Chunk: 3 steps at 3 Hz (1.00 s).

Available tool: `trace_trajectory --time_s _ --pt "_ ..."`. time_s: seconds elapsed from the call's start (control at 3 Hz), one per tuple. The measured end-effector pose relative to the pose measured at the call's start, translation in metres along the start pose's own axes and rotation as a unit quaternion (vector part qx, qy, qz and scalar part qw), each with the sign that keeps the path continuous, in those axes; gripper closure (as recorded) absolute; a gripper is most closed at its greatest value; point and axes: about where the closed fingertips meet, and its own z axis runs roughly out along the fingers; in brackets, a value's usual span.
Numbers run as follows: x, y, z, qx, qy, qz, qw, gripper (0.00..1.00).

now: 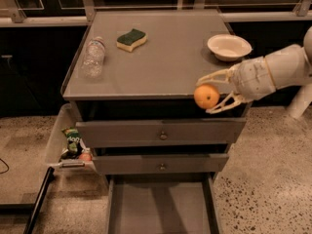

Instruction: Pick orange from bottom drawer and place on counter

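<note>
My gripper (208,93) comes in from the right and is shut on the orange (206,96), its two pale fingers (214,76) above and below the fruit. It holds the orange in the air at the counter's front edge, right of centre, level with the counter (161,57) top. The bottom drawer (161,206) is pulled out below, its flat grey floor bare.
On the counter lie a clear plastic bottle (92,57) on its side at left, a green-and-yellow sponge (131,39) at the back, and a white bowl (229,47) at right. A side bin (61,145) at left holds a green snack packet (73,139) and a small reddish item (85,156). Two knobbed drawers (161,133) are closed.
</note>
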Motion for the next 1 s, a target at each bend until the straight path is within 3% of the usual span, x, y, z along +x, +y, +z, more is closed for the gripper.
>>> trace_trajectory --time_s 0.33,0.67,1.0 --pt "-0.002 -0.046 -0.018 0.007 -0.020 -0.005 0.9998 1.00" --pt "-0.004 -0.078 -0.047 0.040 -0.007 -0.025 0.9989 1.00" --pt "-0.004 -0.079 -0.044 0.040 -0.006 -0.027 0.9988 1.00"
